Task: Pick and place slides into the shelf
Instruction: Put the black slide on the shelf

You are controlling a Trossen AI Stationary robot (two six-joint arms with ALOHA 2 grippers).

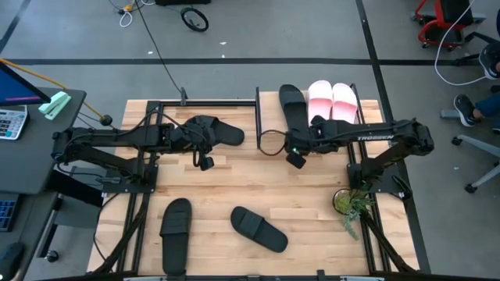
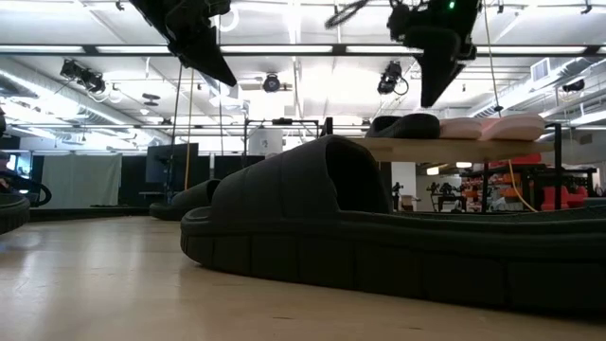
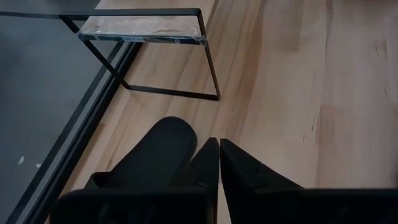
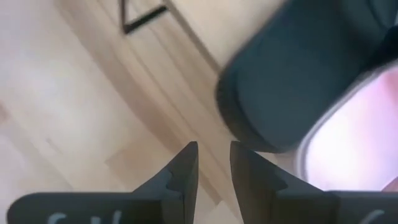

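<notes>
The shelf (image 1: 266,117) stands at the table's far right; its top board (image 2: 454,149) carries a black slide (image 1: 292,108) and two pale pink slides (image 1: 333,101) side by side. A third black slide (image 1: 212,131) lies flat on the table at the far left. Two more black slides (image 1: 176,234) (image 1: 258,229) lie near the front edge. My left gripper (image 3: 219,152) hangs shut in the air beside the far-left slide (image 3: 155,155), holding nothing. My right gripper (image 4: 214,163) hovers a little open by the shelf's near end, just off the black slide's (image 4: 298,74) end, empty.
A small potted plant (image 1: 349,204) stands at the right near the right arm's base. A black cable loop (image 1: 271,143) hangs from my right gripper near the shelf's left post. The bare tabletop (image 1: 234,179) between the arms is free. One front slide (image 2: 379,237) fills the low view.
</notes>
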